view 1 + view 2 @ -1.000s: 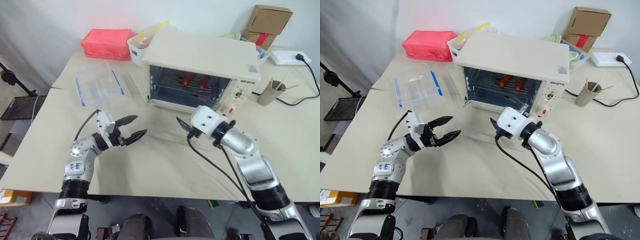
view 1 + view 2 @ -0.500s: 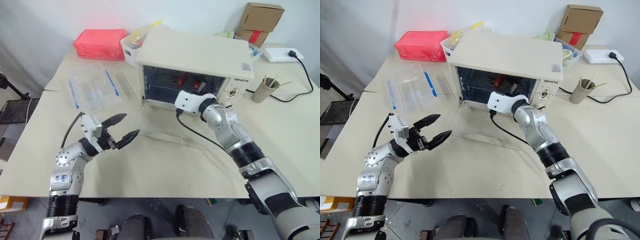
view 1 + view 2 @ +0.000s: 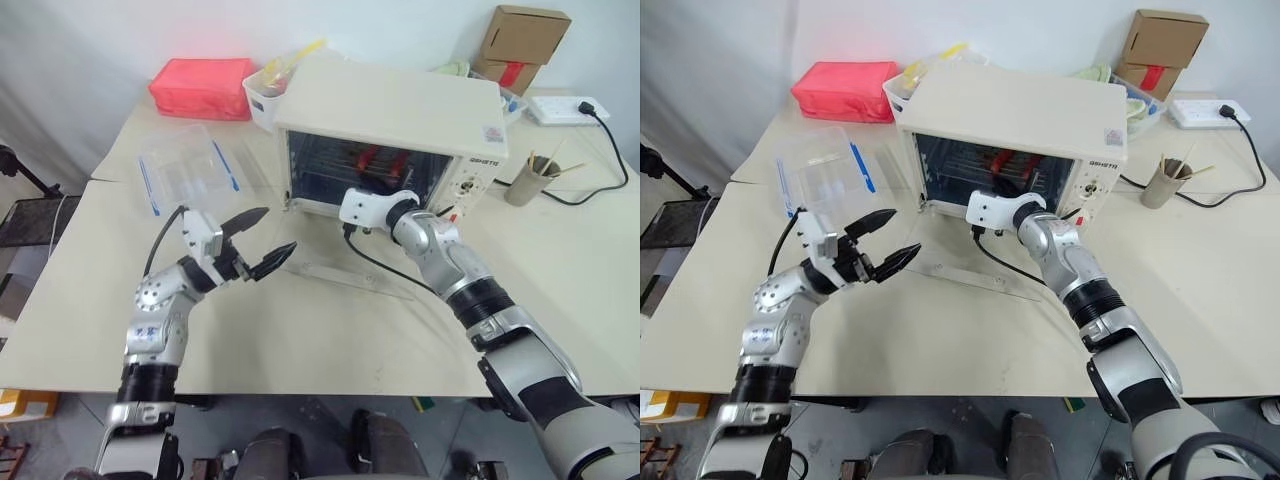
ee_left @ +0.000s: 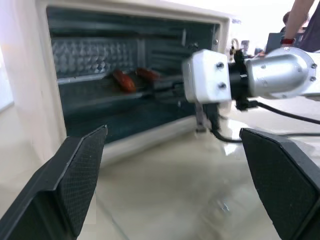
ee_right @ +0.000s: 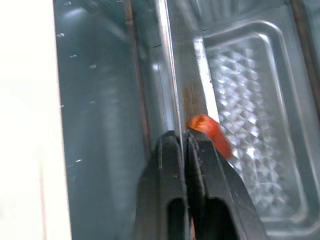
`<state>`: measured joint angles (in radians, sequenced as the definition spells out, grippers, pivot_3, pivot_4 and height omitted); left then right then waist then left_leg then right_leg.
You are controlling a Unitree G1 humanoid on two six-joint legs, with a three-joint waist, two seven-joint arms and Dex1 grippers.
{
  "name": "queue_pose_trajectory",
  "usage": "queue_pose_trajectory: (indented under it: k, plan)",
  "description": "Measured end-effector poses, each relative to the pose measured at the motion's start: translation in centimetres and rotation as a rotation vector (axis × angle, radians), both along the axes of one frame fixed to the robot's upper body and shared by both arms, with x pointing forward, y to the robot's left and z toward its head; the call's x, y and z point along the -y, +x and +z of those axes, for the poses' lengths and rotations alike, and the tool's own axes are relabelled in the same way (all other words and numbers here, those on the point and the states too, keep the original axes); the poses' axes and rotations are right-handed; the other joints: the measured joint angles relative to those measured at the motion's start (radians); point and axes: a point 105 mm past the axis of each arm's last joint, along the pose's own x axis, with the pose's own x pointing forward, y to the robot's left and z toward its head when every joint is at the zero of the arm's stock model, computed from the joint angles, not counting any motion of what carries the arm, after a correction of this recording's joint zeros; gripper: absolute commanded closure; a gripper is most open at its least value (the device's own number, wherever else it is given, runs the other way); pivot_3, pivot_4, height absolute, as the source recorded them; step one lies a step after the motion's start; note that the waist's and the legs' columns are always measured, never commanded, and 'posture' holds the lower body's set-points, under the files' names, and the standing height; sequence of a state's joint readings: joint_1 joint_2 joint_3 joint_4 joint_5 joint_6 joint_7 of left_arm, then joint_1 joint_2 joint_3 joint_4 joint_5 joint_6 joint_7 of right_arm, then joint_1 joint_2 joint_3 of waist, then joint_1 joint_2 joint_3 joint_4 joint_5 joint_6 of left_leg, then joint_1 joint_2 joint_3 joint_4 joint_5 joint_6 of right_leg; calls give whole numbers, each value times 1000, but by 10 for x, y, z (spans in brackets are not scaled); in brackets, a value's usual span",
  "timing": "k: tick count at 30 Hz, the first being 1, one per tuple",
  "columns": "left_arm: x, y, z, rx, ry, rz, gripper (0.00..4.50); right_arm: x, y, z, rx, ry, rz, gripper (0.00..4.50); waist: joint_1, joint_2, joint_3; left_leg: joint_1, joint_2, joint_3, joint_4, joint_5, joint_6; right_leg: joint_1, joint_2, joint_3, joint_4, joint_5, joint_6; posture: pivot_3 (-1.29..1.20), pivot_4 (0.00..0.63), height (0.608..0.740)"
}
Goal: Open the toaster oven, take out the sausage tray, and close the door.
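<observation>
Oven [image 3: 400, 110], door [image 3: 350, 275] down flat: tray [image 5: 250, 115] inside on the rack, long axis across the opening. Right gripper [image 5: 181, 142] pinched shut on the tray's front rim, tray ahead at 12 o'clock. Left gripper [image 3: 262, 243] spread wide, empty, at oven's 8 o'clock, farther off.

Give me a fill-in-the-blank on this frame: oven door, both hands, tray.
1. The door of the toaster oven lies ____ on the table.
2. The right hand is ____ on the rim of the sausage tray.
3. The left hand hangs ____ over the table, holding nothing.
4. The sausage tray is still ____ the oven.

Missing words: open; shut; open; inside
</observation>
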<state>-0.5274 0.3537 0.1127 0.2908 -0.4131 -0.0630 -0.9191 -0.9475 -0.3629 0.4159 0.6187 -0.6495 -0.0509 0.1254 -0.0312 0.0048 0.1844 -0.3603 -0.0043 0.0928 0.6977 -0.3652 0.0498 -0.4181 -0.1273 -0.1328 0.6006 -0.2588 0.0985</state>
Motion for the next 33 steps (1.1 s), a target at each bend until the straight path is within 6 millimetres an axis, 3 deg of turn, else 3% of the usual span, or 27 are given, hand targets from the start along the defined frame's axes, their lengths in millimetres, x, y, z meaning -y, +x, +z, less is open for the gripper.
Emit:
queue_pose_trajectory:
  k: [9, 17, 33]
  plan:
    - [36, 43, 40, 48, -53, -84, 0, 0, -1, 3, 12, -5, 9, 4453, 1, 0, 0, -4, 0, -1, 0, 0, 1, -2, 1, -3, -2, 0, 0, 0, 150, 740]
    - [41, 55, 53, 53, -74, -87, 0, 2, -11, 7, 28, -21, 43, 4453, 1, -1, 0, -13, 0, -1, 0, 1, 2, -12, 2, -4, 0, 0, 1, 0, 150, 740]
    - [34, 63, 48, -69, -94, -101, 0, 6, -106, -20, -70, -18, 167, 4453, 33, -1, 1, -14, -2, 0, 2, 2, 3, -11, 2, -2, -1, 1, 2, 0, 150, 740]
